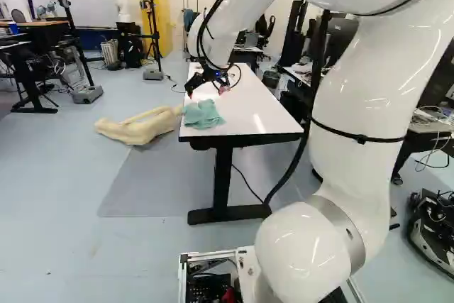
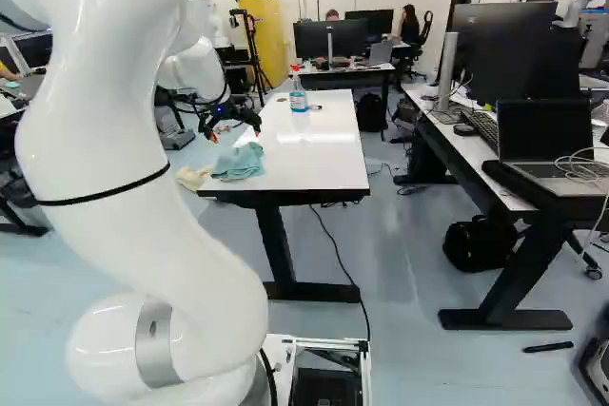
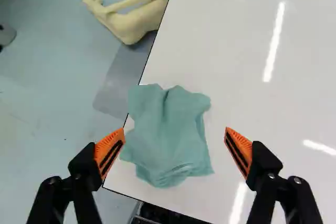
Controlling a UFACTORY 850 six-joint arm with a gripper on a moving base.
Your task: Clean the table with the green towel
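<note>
Progress: you have the green towel (image 3: 167,140) lying loose and rumpled on the white table (image 3: 226,40), at its near left corner as seen from the base. One side of it appears to lap slightly over the long edge. The gripper (image 3: 175,131) is wide open above it, one orange-padded finger to either side, gripping nothing. No wiping is under way; whether any of the top is clean, you cannot tell (the bright streaks read as lamp glare, not spills).

Left to do, as judged: lower, close on the cloth, press it flat, wipe along the top. You probably want a bite near the middle of the cloth; a pinch at the overhanging side may drag it off the table.

Surroundings: a spray bottle (image 2: 299,96) with blue liquid and a red top stands towards the table's far end, a small dark object (image 2: 315,107) beside it. You would need to steer round both or shift them on a long stroke. A cream-coloured, limb-like form (image 3: 134,19) lies on the floor off the left side, out of the wiping path. A black cable (image 2: 331,246) trails under the table; mind it if you drive the base. A desk (image 2: 466,147) with monitors and a laptop stands to the right.
</note>
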